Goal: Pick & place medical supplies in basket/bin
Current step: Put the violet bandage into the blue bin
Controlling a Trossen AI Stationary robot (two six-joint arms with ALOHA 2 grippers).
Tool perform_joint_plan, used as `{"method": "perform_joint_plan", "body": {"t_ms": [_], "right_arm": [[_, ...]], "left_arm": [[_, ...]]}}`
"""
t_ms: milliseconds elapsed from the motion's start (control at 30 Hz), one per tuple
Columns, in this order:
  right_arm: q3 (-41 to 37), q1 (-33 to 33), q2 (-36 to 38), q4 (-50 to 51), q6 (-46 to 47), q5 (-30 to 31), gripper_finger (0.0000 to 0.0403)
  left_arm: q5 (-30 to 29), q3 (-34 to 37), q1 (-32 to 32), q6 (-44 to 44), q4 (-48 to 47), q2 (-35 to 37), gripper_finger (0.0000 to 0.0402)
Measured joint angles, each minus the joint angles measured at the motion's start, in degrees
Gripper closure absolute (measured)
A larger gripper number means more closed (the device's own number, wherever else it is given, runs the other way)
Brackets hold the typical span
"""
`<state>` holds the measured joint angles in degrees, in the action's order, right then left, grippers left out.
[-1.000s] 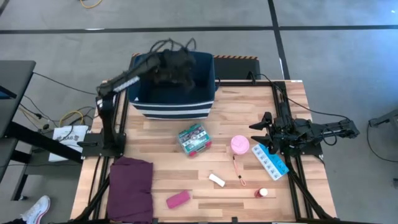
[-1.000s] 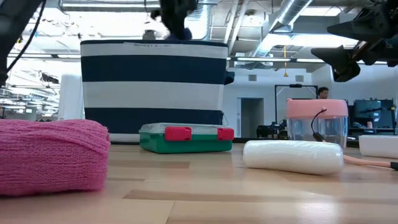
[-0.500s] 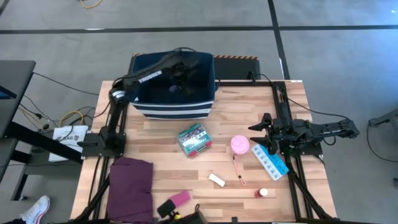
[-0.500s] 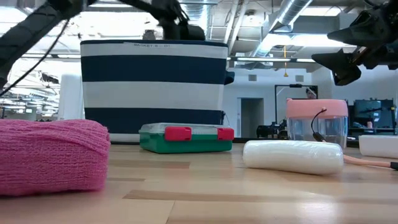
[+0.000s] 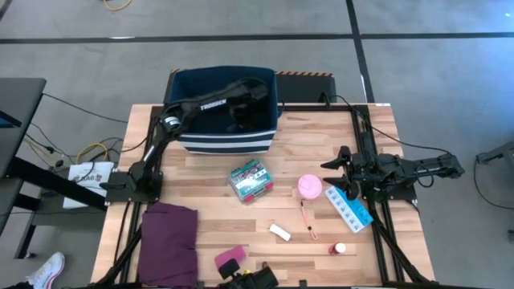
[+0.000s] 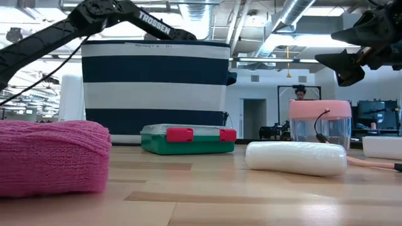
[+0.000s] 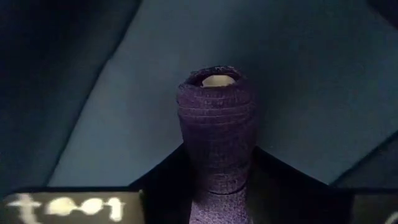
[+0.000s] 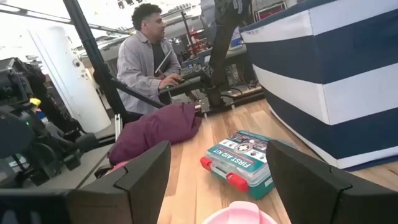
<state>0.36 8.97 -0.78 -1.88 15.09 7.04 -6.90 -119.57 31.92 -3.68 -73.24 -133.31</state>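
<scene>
Bin (image 5: 227, 143): navy fabric with white stripes, upper centre of the high view. Contents: left gripper (image 5: 255, 90) reached inside, fingers closed round a purple roll (image 7: 216, 121); the roll's long axis runs away from the wrist camera, its pale open core facing the bin wall.

Right gripper (image 5: 335, 164): mid right of the high view, jaws wide apart, nothing in them.

On table, centre: green-red packet (image 5: 250, 180), pink tub (image 5: 310, 187), pill strip (image 5: 349, 208) lying diagonally.
</scene>
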Motion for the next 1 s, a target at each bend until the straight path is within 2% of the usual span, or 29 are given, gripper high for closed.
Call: {"method": "perform_joint_plan", "body": {"t_ms": [200,400,533,700,800,1000], "right_arm": [[0.00,0.00,0.00,0.18,0.00,-1.19,0.0143],[0.00,0.00,0.00,0.18,-0.01,-1.20,0.0143],[0.00,0.00,0.00,0.18,-0.04,-1.17,0.0143],[0.00,-0.09,0.00,0.16,-0.36,-1.15,0.0143],[0.00,-0.09,0.00,0.14,-0.50,-1.13,0.0143],[0.00,-0.09,0.00,0.14,-0.52,-1.13,0.0143]], "left_arm": [[2.13,0.00,-0.34,2.65,1.85,-0.07,0.0279],[3.22,-0.56,-0.54,2.57,-0.10,0.30,0.0251],[0.48,-4.55,-1.05,2.16,-5.43,0.32,0.0241],[-0.26,-15.01,-2.18,2.03,-12.53,0.37,0.0240],[-2.08,-13.02,-3.28,2.01,-10.01,4.19,0.0241],[-6.42,-12.92,-5.15,-0.80,-13.11,11.24,0.0243]]}}
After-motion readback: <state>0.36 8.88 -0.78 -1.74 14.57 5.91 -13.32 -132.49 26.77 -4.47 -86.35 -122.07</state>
